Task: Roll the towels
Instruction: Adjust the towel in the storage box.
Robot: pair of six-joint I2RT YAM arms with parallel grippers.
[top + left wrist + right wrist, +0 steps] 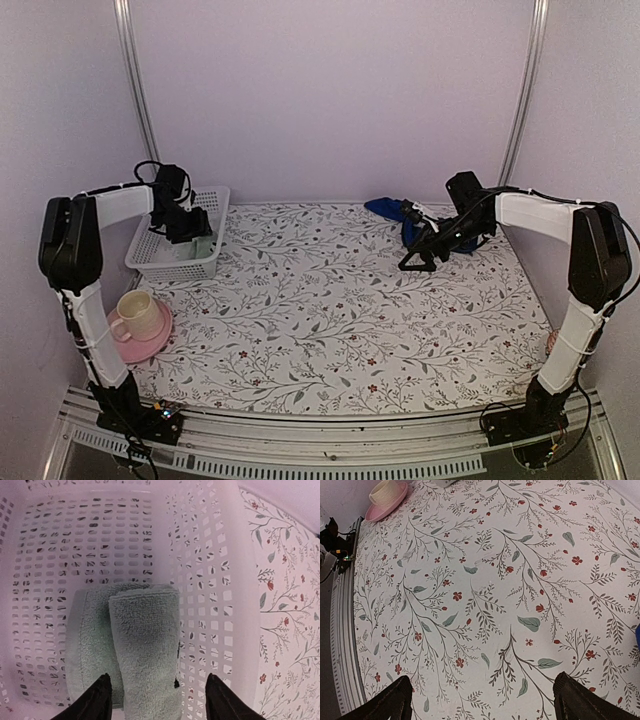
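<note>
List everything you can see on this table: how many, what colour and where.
green towel: one, pale sage green, lying in the basket
blue towel: one, royal blue, bunched at the far edge, right of centre
basket: one, white perforated plastic, far left of the table
cup: one, cream, standing on the saucer
saucer: one, pink, near left
tablecloth: one, white with leaf and red flower print, covering the table
left hand: one, black, open above the green towel
right hand: one, black, open and empty over the tablecloth, by the blue towel
</note>
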